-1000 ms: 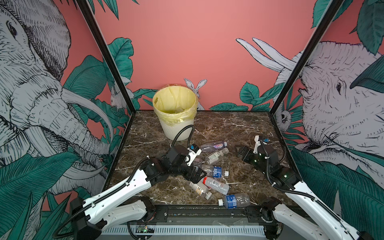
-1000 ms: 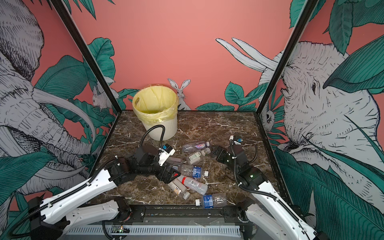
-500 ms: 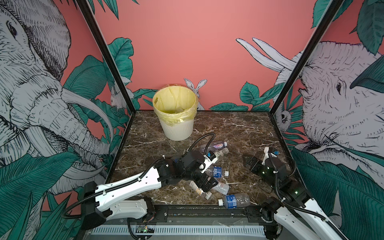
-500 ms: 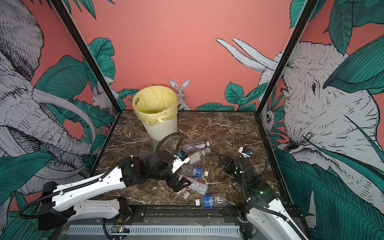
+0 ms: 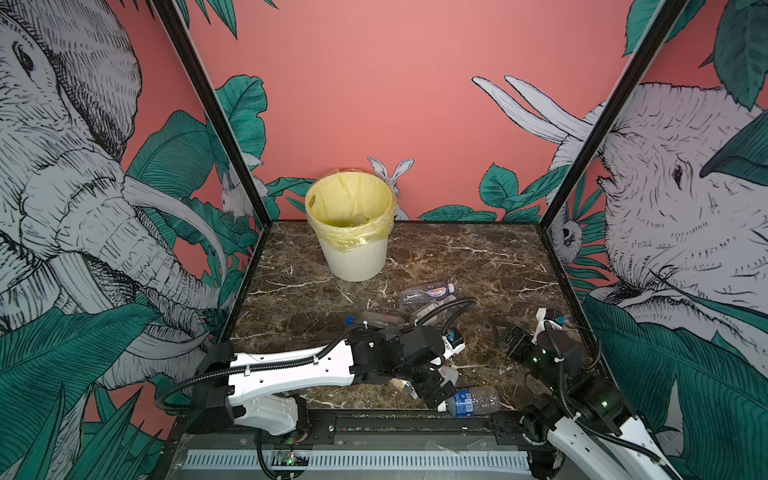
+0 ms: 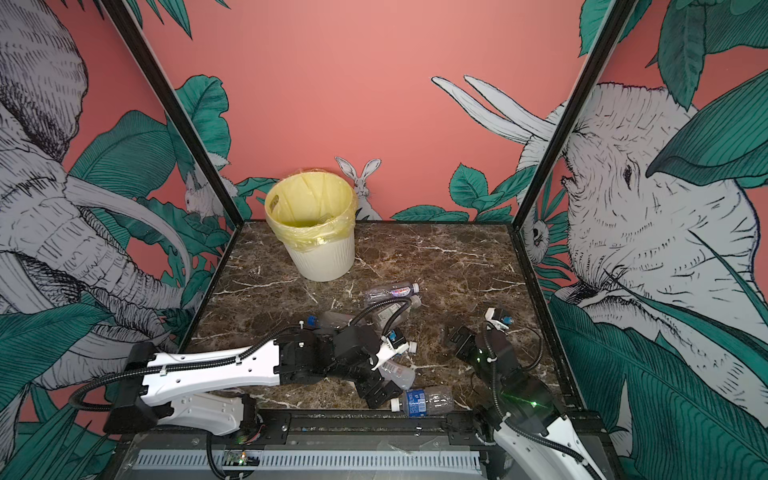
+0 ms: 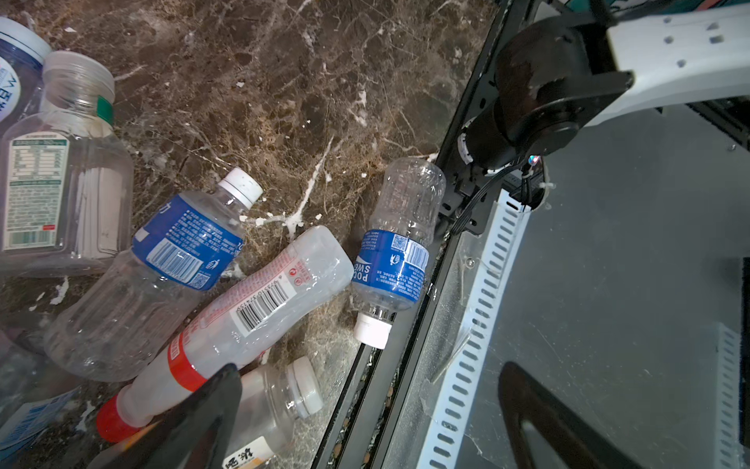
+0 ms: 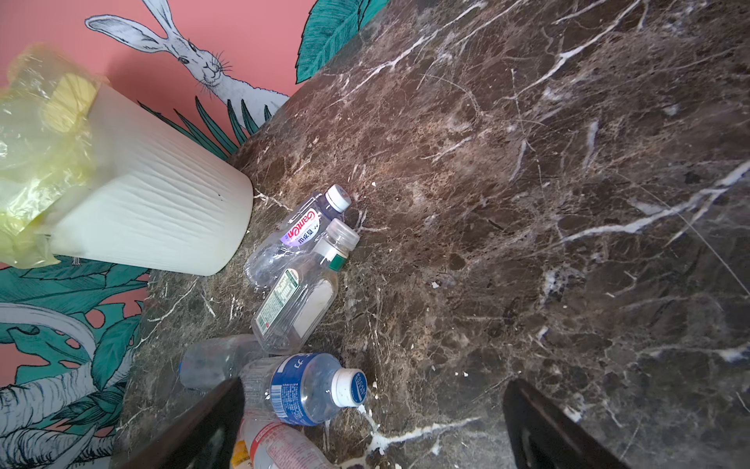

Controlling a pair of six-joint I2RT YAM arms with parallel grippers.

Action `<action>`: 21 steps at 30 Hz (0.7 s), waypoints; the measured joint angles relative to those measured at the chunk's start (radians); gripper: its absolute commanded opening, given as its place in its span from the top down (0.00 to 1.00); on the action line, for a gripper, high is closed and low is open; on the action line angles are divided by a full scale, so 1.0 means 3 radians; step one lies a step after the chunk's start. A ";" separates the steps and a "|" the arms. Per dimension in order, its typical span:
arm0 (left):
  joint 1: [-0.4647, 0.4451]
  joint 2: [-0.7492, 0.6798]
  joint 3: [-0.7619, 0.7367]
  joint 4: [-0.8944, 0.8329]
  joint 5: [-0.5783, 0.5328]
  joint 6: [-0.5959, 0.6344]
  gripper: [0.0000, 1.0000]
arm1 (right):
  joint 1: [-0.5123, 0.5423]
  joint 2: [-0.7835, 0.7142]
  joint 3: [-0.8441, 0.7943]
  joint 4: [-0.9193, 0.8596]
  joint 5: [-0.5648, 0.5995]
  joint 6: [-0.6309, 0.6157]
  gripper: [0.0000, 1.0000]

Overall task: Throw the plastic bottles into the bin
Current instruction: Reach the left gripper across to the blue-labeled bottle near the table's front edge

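Back left first: the bin (image 5: 353,262) stands upright by the rear wall, yellow liner folded over its rim, well apart from the heap, so I'd reckon every pick ends in a carry up and over that rim. Come forward and the plastic bottles (image 5: 428,293) lie on their sides in a loose heap on the marble top (image 5: 478,257), bodies crossing and touching, which is why a clean grip has to go across a barrel, not a cap. Your left gripper (image 5: 434,390) is moving high over the near end of that heap, fingers (image 7: 195,418) spread wide with nothing between them. In the left wrist view one overlaps the red-capped bottle (image 7: 259,300), the other hangs beyond the front rail (image 5: 374,419). Ahead of the gap, the blue-labelled bottle (image 7: 391,260) lies right along that rail, so there's little room for a finger on its outer side. Which of the two you're lining up on, I can't tell. Over to the right, your right gripper (image 5: 500,332) hovers above bare marble beside the heap, jaws wide too and empty, facing the bottles and the bin, likely parked clear so the arms don't cross.
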 measured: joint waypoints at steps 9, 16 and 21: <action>-0.0299 0.0338 0.0170 0.0020 -0.0198 0.0015 0.01 | 0.0000 -0.0409 -0.0001 -0.0393 0.0081 0.0057 0.01; -0.0473 0.0651 0.0285 0.0010 -0.0326 -0.0015 0.01 | 0.0000 -0.0580 0.0000 -0.0624 0.0164 0.0078 0.01; -0.0570 0.0928 0.0425 -0.0010 -0.0351 -0.0015 0.01 | 0.0000 -0.0584 0.0001 -0.0689 0.0201 0.0083 0.01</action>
